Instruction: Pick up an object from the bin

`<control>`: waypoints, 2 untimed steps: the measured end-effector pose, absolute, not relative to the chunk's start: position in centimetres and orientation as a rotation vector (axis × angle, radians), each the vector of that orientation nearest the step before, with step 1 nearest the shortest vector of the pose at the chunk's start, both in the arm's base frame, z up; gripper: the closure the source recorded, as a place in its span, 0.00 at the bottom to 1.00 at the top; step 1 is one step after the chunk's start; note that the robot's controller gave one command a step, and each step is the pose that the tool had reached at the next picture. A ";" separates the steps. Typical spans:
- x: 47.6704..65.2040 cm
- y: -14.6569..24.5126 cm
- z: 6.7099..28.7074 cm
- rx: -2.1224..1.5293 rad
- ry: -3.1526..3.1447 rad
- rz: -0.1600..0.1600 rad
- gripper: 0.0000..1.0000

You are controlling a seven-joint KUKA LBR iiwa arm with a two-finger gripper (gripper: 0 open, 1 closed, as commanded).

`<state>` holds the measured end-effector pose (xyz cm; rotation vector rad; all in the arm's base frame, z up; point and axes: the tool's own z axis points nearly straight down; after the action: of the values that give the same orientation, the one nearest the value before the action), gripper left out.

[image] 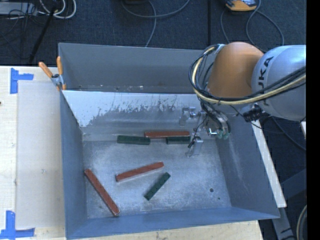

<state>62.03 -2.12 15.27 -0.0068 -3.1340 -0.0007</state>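
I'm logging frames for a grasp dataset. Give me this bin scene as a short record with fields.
container: grey metal bin
gripper: gripper low at the floor's back right
nearest: short green bar, right end at the gripper; long brown bar just behind it
back left: dark green bar
middle: slanted brown bar; slanted green bar
front left: diagonal brown bar
held: cannot tell
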 end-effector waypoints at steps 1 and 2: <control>62.1 0.9 6.8 0.032 -3.142 -0.001 0.00; 62.1 7.4 8.2 0.008 -3.144 -0.006 0.00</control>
<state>62.08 7.44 8.24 0.0076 -3.1445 -0.0058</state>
